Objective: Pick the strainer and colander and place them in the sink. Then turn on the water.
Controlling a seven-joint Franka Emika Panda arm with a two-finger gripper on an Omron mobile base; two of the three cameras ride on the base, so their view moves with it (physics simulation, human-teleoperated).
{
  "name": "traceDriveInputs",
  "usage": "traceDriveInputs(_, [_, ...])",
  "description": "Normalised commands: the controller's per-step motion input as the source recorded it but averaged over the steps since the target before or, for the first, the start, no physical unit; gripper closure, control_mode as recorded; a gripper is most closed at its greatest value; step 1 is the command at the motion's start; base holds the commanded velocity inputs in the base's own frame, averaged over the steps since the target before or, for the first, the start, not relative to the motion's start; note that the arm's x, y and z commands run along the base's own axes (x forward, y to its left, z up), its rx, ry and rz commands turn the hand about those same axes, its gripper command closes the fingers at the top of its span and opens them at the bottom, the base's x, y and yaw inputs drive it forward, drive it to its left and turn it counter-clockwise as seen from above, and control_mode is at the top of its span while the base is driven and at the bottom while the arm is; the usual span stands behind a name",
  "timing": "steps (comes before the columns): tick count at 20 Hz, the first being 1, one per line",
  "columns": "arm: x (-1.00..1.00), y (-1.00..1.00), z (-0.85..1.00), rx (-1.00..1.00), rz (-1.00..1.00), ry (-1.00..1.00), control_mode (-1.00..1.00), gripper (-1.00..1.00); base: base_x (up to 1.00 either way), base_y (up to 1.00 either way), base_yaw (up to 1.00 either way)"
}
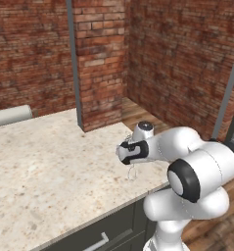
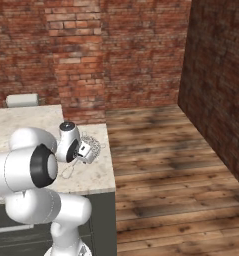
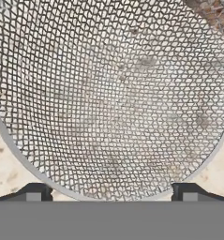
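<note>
Hand view: strainer [image 3: 113,93] takes up nearly the whole frame, mesh seen from above, rim curving down the left side, along the bottom and up the right. Speckled counter [image 3: 5,164] shows thru the mesh and at the lower left and lower right corners. Bit of brick at upper right thru the mesh. Gripper [image 3: 111,193] at bottom centre, fingers spread wide, one fingertip [image 3: 36,191] lower left, the other lower right, both just outside the rim's lowest arc. Nothing pinched; can't tell if tips touch the rim.

Left base view: arm rises from lower right, elbow big at right centre, wrist reaching left to mid-frame. Hand sits low over the counter [image 1: 55,166] near its right edge; fingers hidden by the wrist. Thin wire loop of the strainer [image 1: 132,172] just below the hand, resting on the counter. Brick wall [image 1: 30,54] across the top, brick pillar at top centre w/ grey strip on its left. Pale grey object [image 1: 11,114] at far left, mid-height, at the counter's back edge; can't tell what it is. Dark cabinet front w/ handle at bottom.

Right base view: arm at lower left, hand mid-left pointing down. Strainer [image 2: 92,146] mesh peeks out right of the hand, on the counter [image 2: 91,175] near its right edge. Wood floor [image 2: 166,165] fills centre and right. Brick walls behind and at right.
</note>
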Motion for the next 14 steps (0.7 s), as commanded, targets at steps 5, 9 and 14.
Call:
traceDriveInputs(5, [-0.38, 0.12, -0.44, 0.05, -0.04, 0.01, -1.00, -1.00, 0.00, 0.00, 0.00])
traceDriveInputs(9, [-0.23, 0.12, -0.45, 0.05, 0.00, 0.05, -1.00, -1.00, 0.00, 0.00, 0.00])
traceDriveInputs(14, [-0.11, 0.00, -0.30, 0.07, 0.00, 0.05, -1.00, -1.00, 0.00, 0.00, 0.00])
